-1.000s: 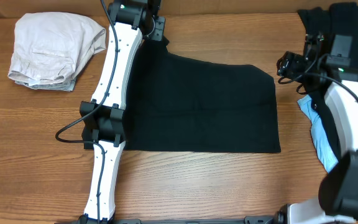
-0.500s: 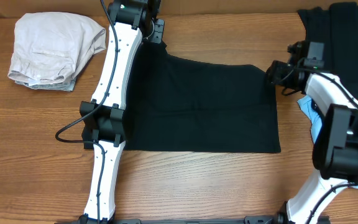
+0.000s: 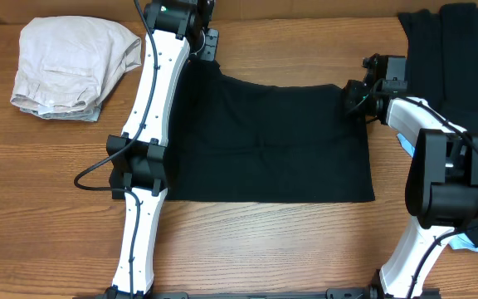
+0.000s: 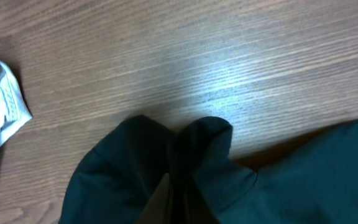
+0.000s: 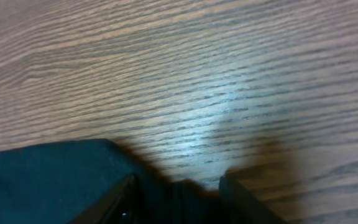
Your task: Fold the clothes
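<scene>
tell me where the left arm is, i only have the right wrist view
Observer: The left gripper is at the far left corner of the black garment, which lies spread flat across the middle.
Operator: has it got hold of the cloth
Observer: It looks so. In the left wrist view that corner is bunched up into a pinched fold right at the gripper.
Operator: what else is out there
Observer: A loosely bundled beige garment lies at the far left, apart from the black one.
</scene>
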Action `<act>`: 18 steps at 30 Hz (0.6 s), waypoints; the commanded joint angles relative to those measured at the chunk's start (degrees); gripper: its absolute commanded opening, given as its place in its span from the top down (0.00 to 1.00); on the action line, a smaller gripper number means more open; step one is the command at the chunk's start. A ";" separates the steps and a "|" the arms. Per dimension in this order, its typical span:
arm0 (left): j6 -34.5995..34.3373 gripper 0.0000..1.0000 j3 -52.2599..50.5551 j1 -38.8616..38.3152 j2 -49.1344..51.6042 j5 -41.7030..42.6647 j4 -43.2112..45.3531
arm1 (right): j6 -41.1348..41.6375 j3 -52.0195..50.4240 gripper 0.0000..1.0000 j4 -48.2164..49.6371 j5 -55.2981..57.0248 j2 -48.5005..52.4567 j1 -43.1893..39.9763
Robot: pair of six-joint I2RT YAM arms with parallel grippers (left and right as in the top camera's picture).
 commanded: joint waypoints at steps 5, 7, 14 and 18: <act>-1.20 0.96 0.59 0.00 -1.90 -0.79 -2.03 | 2.75 1.09 0.96 -0.11 1.44 0.46 0.04; -1.20 0.96 0.59 0.20 -1.90 -0.79 -2.32 | 2.73 1.86 0.96 -2.29 1.31 0.46 0.04; -4.15 0.96 1.20 2.29 -1.92 -0.74 -5.79 | 2.45 11.56 0.96 -19.63 -1.01 -2.38 -0.48; -8.57 0.96 2.25 4.83 -1.92 -0.50 -10.36 | 2.47 20.94 0.96 -36.09 -2.60 -5.42 -0.50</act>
